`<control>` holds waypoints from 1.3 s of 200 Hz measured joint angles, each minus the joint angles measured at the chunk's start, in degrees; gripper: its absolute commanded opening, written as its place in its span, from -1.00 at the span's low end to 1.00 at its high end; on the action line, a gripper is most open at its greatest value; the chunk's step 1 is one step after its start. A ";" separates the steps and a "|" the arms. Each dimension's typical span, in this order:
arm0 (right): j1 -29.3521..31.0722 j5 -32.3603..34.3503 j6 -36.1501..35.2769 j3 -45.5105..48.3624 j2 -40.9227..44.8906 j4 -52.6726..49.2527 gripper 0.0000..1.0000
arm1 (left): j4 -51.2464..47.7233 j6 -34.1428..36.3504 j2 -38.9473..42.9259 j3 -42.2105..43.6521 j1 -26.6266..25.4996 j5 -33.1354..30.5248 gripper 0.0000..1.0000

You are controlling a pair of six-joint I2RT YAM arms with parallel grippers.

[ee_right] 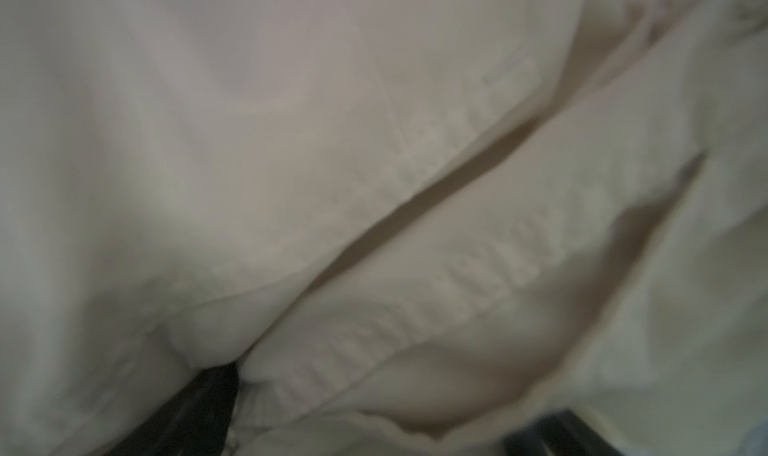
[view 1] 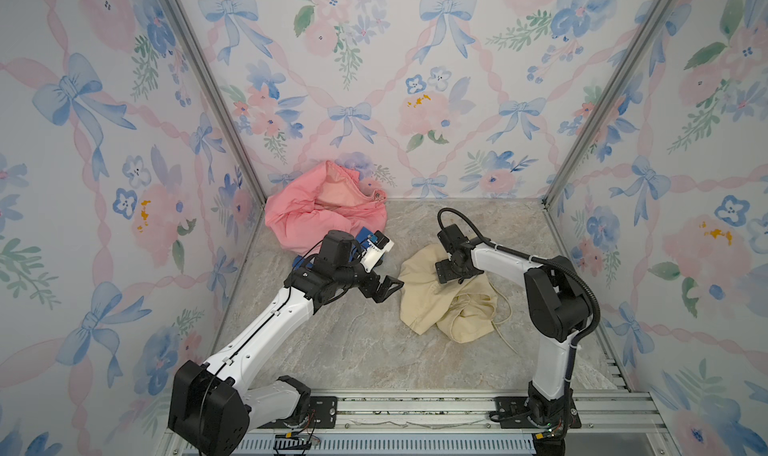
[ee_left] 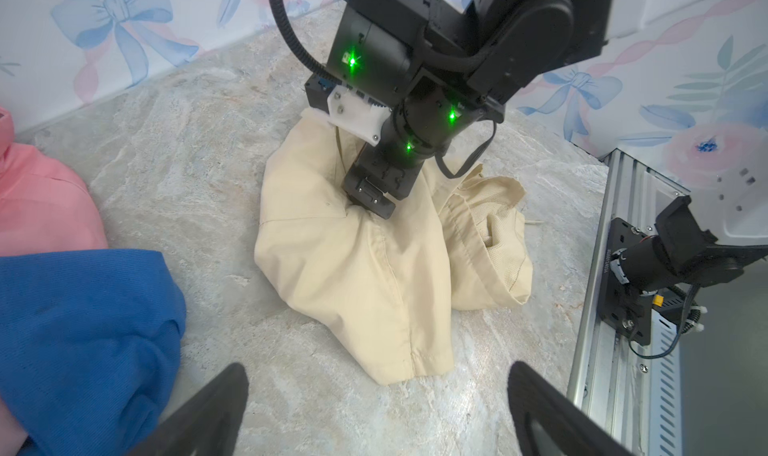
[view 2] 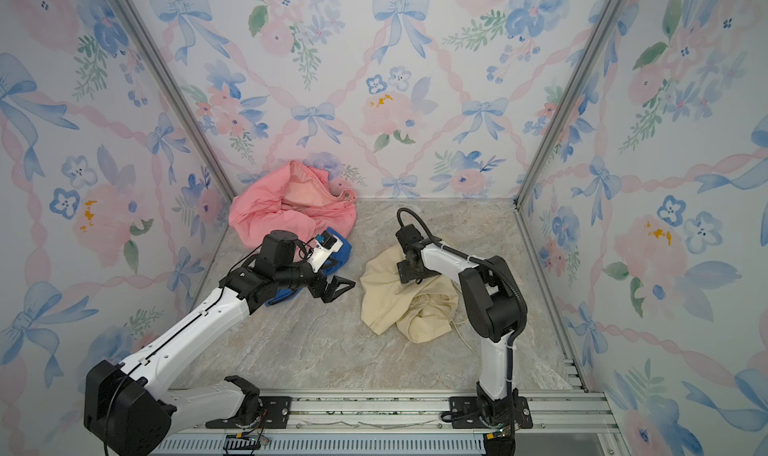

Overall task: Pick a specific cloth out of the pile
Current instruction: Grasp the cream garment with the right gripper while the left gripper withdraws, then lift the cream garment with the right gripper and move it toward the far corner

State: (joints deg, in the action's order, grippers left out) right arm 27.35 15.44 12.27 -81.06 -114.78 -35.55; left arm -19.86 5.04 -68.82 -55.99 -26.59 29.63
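Note:
The cloth (view 1: 432,304) (view 2: 390,304), cream-yellow and crumpled, lies apart from the pile at right of centre, its thin drawstring (view 1: 505,329) trailing toward the right arm. My right gripper (view 1: 451,277) (ee_left: 370,202) points down into its top. In the right wrist view its jaws (ee_right: 374,412) stand wide with cream fabric (ee_right: 374,184) bulging between them. My left gripper (view 1: 386,287) (ee_left: 378,371) is open and empty, just left of the cloth's (ee_left: 353,275) edge. The pile sits back left: a pink garment (view 1: 316,213) (ee_left: 41,200) and a blue cloth (view 2: 338,246) (ee_left: 83,329), partly hidden by my left arm.
Floral-papered walls close in the marble floor (view 1: 353,350) on three sides, with aluminium posts (view 1: 548,200) in the back corners. A metal rail (view 1: 415,408) carrying both arm bases runs along the front edge.

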 measured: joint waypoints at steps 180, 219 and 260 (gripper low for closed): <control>-11.19 -9.14 -9.01 -35.52 12.57 -10.32 -1.00 | 0.59 1.22 0.94 -1.68 0.15 0.59 0.96; -15.13 -7.72 -11.96 -45.97 14.12 -12.20 -1.00 | 2.10 1.16 0.87 -1.66 0.50 -0.52 0.96; -16.28 -5.77 -15.37 -42.80 13.35 -12.24 -1.00 | 4.79 0.92 1.01 -0.31 1.42 -1.46 0.96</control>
State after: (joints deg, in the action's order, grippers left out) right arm 11.07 9.67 -3.09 -123.85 -101.43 -47.79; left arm -15.07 5.96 -67.81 -56.29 -25.17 28.16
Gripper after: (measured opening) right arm 0.076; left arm 0.979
